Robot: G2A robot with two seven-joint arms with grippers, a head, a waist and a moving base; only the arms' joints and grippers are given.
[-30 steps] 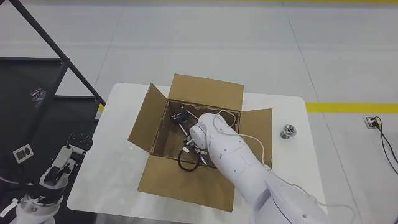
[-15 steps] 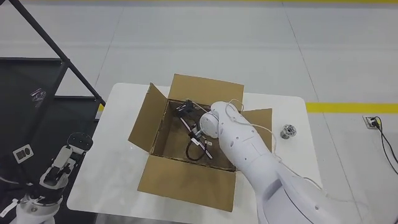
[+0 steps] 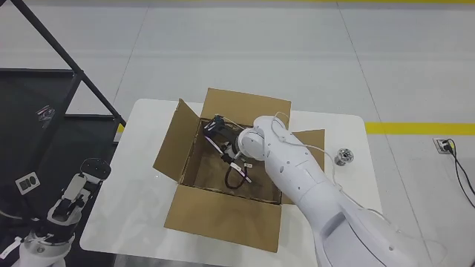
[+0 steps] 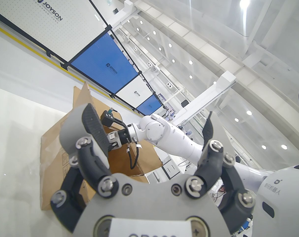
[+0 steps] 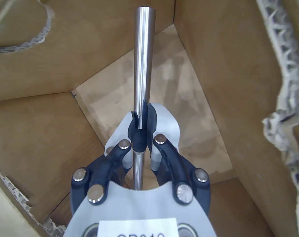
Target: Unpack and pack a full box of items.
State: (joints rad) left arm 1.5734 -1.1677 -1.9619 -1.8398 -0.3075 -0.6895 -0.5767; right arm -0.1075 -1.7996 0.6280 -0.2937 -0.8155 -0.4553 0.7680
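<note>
The right end effector [image 5: 142, 122] had shifted upward in the box, clenched on a metal rod [image 5: 142, 57]; the left end effector [image 4: 149, 115] stood released.

The box [image 3: 223, 219] is brown corrugated cardboard, matt, with rough torn edges where the fluting shows. The rod [image 5: 142, 70] is polished metal, smooth and glossy, with bright reflections along it. The right tool [image 5: 142, 124] has smooth black and pale grey plastic fingers [image 5: 165, 119] and shiny metal screws [image 5: 125, 144]. The left tool [image 4: 149, 122] carries black ribbed pads [image 4: 95, 129], matt like rubber. The counter [image 3: 141, 193] is white and smooth.
</note>
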